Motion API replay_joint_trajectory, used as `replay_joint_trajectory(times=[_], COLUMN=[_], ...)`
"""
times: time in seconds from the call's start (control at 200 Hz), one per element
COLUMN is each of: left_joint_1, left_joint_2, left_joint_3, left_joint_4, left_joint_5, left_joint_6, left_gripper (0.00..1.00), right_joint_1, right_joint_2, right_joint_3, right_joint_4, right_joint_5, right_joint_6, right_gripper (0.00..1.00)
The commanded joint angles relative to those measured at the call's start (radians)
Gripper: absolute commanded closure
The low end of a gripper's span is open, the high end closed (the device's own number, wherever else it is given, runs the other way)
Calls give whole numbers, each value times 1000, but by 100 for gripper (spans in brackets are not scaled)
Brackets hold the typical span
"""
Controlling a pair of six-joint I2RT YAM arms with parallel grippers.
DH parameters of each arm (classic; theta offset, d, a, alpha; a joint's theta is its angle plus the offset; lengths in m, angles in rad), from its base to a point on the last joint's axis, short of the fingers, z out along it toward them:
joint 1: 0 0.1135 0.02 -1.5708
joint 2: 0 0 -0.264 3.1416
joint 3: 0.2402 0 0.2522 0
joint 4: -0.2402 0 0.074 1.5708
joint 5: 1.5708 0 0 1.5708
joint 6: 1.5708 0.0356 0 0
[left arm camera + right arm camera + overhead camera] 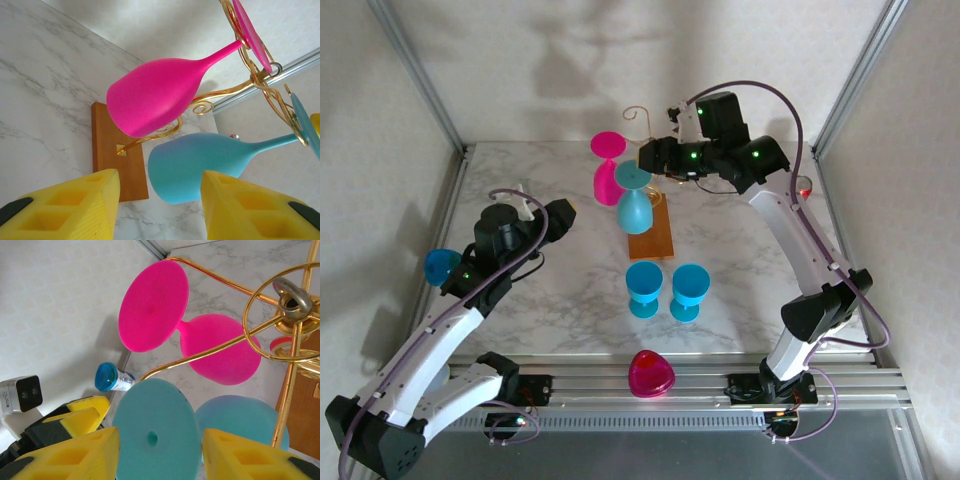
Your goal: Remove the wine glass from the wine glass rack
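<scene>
teal glass hangs on rack at table's 12 o'clock. right gripper, spread, straddles its foot, seemingly not yet pinching; next: close, slide it off. left gripper spread, empty.

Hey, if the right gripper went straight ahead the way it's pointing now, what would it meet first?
Most likely the round foot of the teal wine glass, which hangs upside down on the wine glass rack and sits between the right gripper's open fingers. Depth is unclear, but nothing looks nearer.
</scene>
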Motion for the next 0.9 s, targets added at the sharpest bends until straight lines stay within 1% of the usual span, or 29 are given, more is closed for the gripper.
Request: replay_joint_trajectory(times=[0.0,0.07,0.215,0.546,0.761,0.896], left_joint_1=[11,13,14,17,17,19], left_joint_2=[-21,-23,-27,-20,-25,-26], left_joint_3=[-16,-17,-19,-22,-23,-29], left_joint_4=[2,-1,-3,5,17,22], left_joint_5=[-11,-11,-13,-4,1,6], left_joint_6=[3,2,4,9,9,18], left_gripper=[54,54,54,54,54,54], right_joint_1=[3,3,4,4,15,51], right_joint_2=[-19,-15,-7,-86,-172,-257], right_joint_3=[-8,-4,7,-15,-110,-241], right_joint_4=[-8,-11,-30,-16,41,132], right_joint_5=[-34,-28,-19,20,33,83], right_joint_6=[12,11,5,27,97,174], right_gripper=[52,51,51,47,47,47])
